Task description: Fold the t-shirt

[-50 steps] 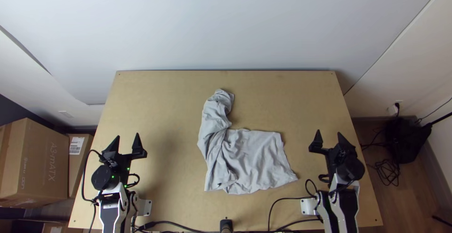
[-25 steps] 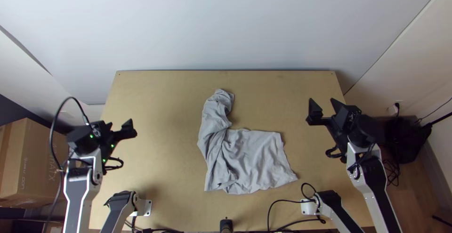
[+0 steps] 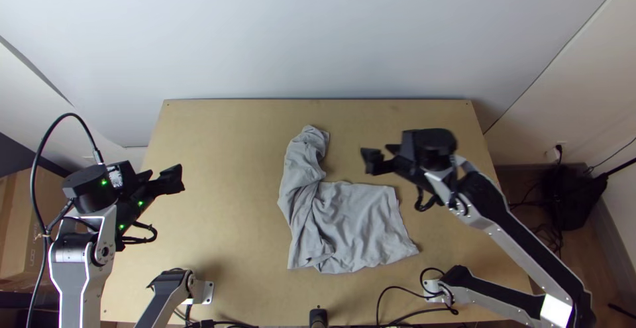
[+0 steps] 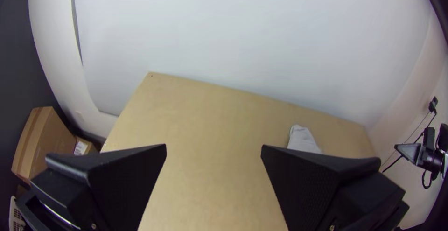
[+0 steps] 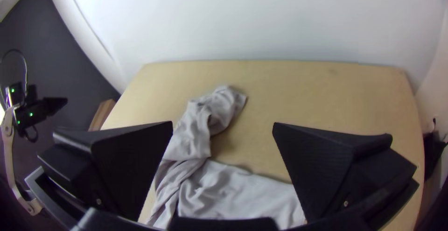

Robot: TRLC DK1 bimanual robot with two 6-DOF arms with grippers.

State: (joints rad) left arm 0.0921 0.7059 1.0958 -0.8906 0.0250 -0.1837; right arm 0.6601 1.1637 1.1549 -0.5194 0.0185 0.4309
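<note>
Hovering open | right pincer point(image 3: 376, 154), arm point(image 3: 517, 227) slanting inward | left pincer point(image 3: 165, 174), well apart

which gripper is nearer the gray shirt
The right gripper; it hangs close to the shirt, while the left gripper is out near the table's left edge.

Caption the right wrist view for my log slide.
Open right gripper facing the grey shirt, bunched along one side, on the wooden table.

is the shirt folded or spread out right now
Neither neatly: the shirt has one part lying fairly flat, while the rest is bunched and twisted into a strip running toward the table's far edge.
</note>
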